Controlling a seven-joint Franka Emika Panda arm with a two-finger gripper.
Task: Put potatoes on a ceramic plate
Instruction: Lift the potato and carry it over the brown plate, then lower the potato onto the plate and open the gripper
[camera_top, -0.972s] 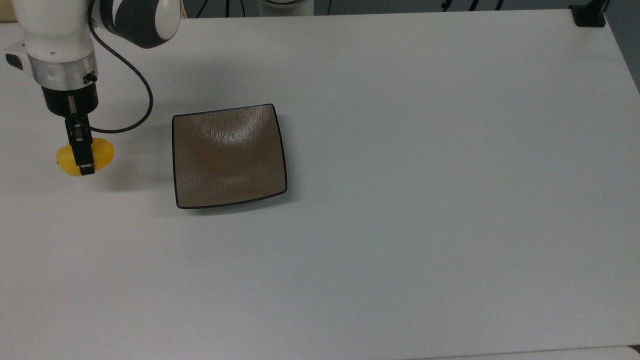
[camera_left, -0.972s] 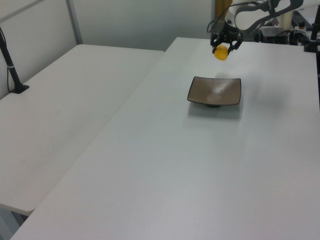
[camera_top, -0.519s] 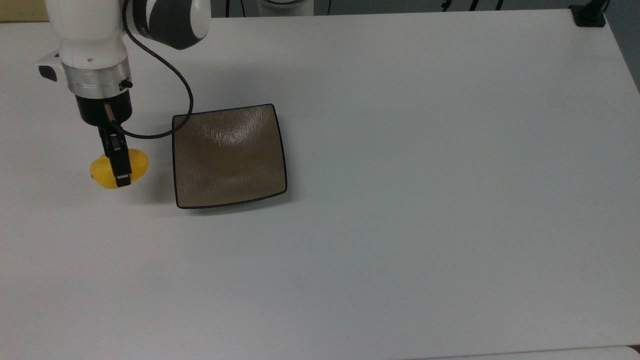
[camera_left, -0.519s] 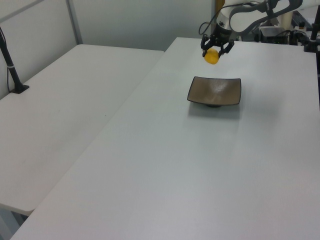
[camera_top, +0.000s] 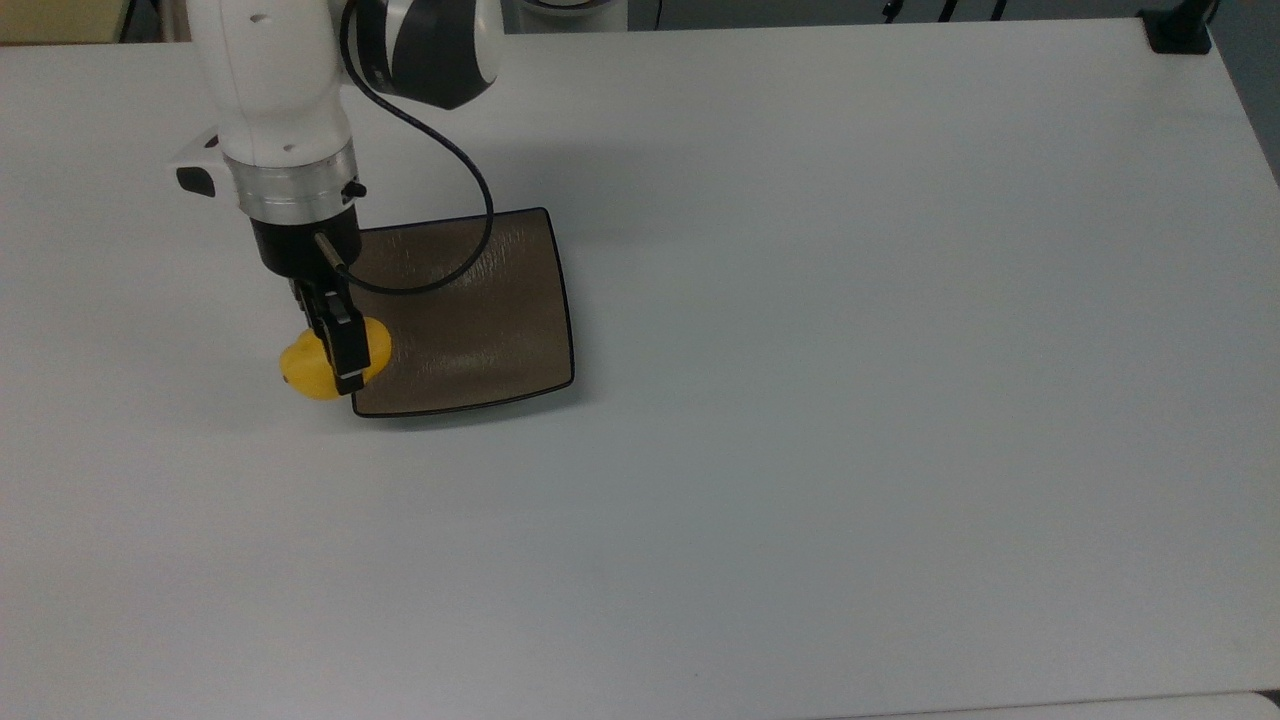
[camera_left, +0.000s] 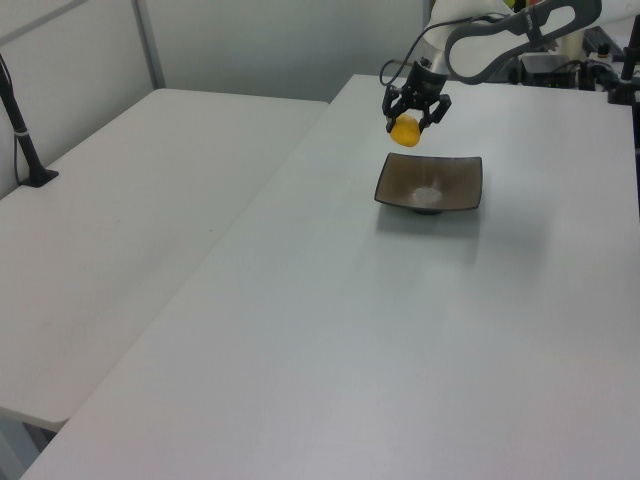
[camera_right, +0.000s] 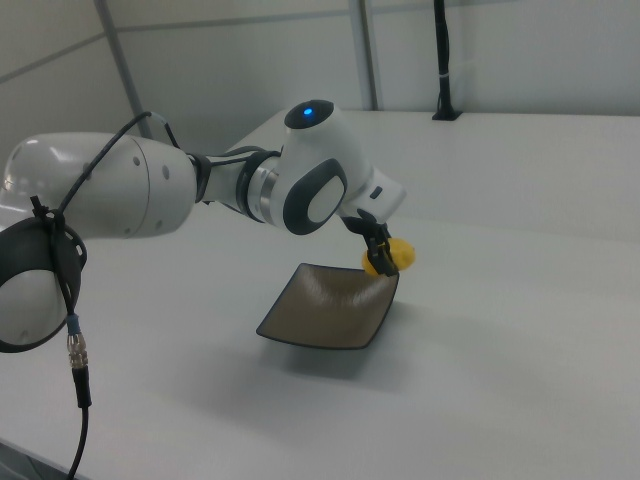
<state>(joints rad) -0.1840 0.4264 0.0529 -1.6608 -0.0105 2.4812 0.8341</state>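
Now carried further toward the top view's right than a second ago: the smooth, bright yellow oval potato (camera_top: 318, 370), then well apart from the dish, now overlapping the edge on the top view's left of the square, glossy brown-taupe ceramic plate (camera_top: 480, 320) with its thin black rim. Held aloft, not resting, as seen in the left view, above the plate's far corner. Gripped by the black two-finger tool (camera_top: 340, 355), closed around the potato's middle, yellow bulging out on either side of the near finger. Means transport nearly done: probably release next, from this height, without further travel or lowering. Plate itself unmoved on the white worktop (camera_top: 850, 400). Counted: one potato, one plate, one tool on one white arm (camera_top: 275, 90), one black cable (camera_top: 450, 200) looping across the plate's upper part.
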